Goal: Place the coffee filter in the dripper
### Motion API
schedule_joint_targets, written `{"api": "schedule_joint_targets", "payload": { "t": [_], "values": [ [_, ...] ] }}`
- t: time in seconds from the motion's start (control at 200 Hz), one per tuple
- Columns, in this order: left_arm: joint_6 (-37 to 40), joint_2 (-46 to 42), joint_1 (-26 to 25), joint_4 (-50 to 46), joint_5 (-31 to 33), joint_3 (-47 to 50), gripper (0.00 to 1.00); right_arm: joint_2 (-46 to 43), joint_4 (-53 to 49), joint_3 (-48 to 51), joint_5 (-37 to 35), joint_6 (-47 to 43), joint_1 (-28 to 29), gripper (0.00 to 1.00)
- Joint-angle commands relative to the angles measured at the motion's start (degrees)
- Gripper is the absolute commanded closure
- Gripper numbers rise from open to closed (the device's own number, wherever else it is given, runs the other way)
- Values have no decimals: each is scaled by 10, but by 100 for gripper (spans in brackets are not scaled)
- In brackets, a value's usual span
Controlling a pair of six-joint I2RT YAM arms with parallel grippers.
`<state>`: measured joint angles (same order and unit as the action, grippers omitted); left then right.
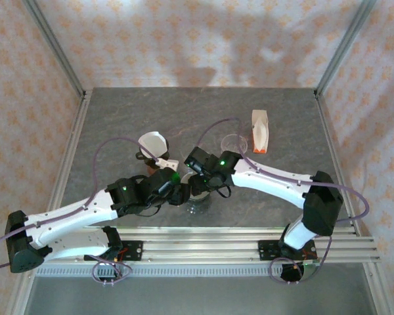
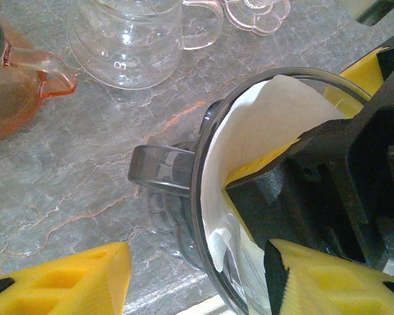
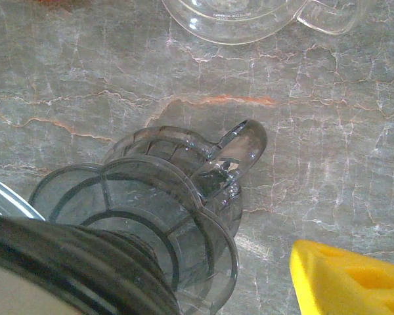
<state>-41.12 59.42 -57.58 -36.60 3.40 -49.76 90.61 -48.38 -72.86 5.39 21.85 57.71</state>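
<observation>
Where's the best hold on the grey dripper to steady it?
Pinch its loop handle across the flat sides, coming in low from the side it juts toward. It stands clear of the dripper's wall, so the filter inside should stay undisturbed.

You're looking at a robot test cell in a lab, not a real kitchen: bare aluminium frame posts point(image 1: 52, 46) hold flower-patterned wall panels point(image 1: 184, 39) around a grey stone-look bench point(image 1: 118, 118), with a slotted aluminium rail point(image 1: 203, 244) along its near edge.

Ahead of the left gripper point(image 2: 197, 266) lies bare marble tabletop point(image 2: 72, 187), hemmed by a clear glass carafe point(image 2: 128, 46) beyond and a smoky grey plastic dripper point(image 2: 161, 174) rightward.
</observation>
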Motion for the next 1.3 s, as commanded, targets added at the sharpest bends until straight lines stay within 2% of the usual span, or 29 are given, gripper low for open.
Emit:
{"api": "schedule_joint_targets", "payload": {
  "t": [0.0, 0.315, 0.746, 0.896, 1.296],
  "values": [
    [-5, 3, 6, -1, 2, 5, 43, -1, -11, -11, -20, -1, -3, 27],
    [-7, 2, 6, -1, 1, 9, 44, -63, -25, -11, -55, 6, -6, 27],
    [-9, -2, 7, -3, 2, 13, 45, -124, -51, 19, -96, 11, -38, 27],
    [-8, -1, 7, -6, 4, 12, 43, -129, -36, 4, -72, -2, -38, 27],
    [-8, -16, 12, 2, 6, 1, 23, -177, -8, 0, -29, -5, -31, 27]
  ]
}}
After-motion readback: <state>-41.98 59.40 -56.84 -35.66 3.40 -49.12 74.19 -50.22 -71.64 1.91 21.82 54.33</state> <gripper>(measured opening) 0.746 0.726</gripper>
